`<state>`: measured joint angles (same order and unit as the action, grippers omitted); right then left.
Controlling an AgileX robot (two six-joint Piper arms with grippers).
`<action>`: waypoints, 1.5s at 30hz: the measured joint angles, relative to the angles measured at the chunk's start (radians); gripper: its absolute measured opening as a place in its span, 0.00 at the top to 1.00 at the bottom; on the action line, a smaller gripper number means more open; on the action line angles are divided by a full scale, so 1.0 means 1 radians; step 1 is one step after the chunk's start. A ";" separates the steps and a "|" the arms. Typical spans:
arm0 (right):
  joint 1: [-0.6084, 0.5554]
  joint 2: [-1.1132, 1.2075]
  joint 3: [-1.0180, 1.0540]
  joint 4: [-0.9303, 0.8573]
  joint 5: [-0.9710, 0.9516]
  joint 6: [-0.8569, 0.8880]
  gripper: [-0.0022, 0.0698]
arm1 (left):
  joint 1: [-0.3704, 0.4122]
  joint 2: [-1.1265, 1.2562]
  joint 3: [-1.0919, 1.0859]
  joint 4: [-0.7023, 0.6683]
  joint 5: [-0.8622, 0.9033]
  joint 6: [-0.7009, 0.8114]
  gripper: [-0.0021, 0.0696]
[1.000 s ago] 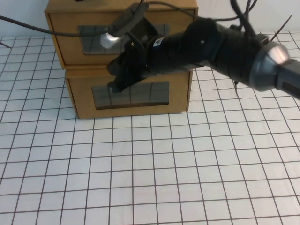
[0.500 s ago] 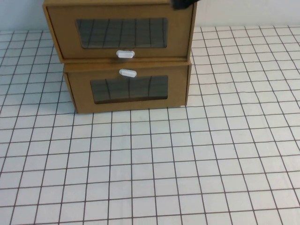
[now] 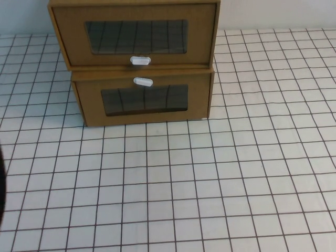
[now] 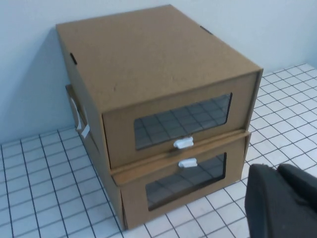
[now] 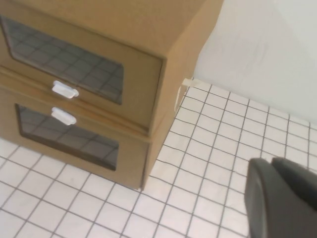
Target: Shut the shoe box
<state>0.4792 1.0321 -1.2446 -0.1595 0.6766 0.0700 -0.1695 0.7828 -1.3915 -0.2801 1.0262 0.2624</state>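
A: High view first. Where's the shoe box (image 3: 202,42)?
B: Far side of the gridded table (image 3: 220,184), stacked right on top of the lower box (image 3: 198,100). It faces the camera with its window (image 3: 135,37) in front and the white pull tab (image 3: 140,60) just under that window.
A: And the lower one?
B: Same brown cardboard, but its tab (image 3: 143,81) sits above its window. The two tabs are nearly one over the other.
A: Arms?
B: Neither gripper shows here. There's only a dark sliver (image 3: 1,194) at the left edge, and I can't tell what it is.
A: Left wrist view.
B: The stack is seen from a corner, against a pale wall (image 4: 29,74). The shoe box (image 4: 148,59) is on top and its drawer front looks flush with the shell. The lower box (image 4: 131,203) shows a thin ledge of cardboard under the upper one. A white strap (image 4: 79,119) is on the side wall.
A: Left gripper?
B: The left gripper (image 4: 285,203) is a dark bulk in the corner of the picture, out in front of the stack and apart from it. Can't tell whether it's released or clenched. It's grasping nothing that shows.
A: Right wrist view.
B: The shoe box (image 5: 163,25) is on top again, with both tabs visible on the fronts. The right gripper (image 5: 282,198) is a dark shape over bare tiles, off past the stack's corner and well apart from it. State: can't tell. Nothing is visible in it.
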 joint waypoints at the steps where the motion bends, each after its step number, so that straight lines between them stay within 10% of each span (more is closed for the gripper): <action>1: 0.000 -0.049 0.072 -0.009 -0.047 0.018 0.99 | 0.000 -0.046 0.061 0.004 -0.019 -0.009 0.97; 14: 0.000 -0.374 0.764 -0.054 -0.550 0.087 0.99 | 0.000 -0.442 0.660 0.011 -0.292 -0.071 0.97; 45: 0.000 -0.182 0.983 -0.062 -0.532 0.087 0.99 | 0.000 -0.559 0.846 0.037 -0.468 -0.085 0.97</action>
<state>0.4792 0.8496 -0.2614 -0.2212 0.1445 0.1573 -0.1695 0.2237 -0.5455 -0.2433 0.5583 0.1773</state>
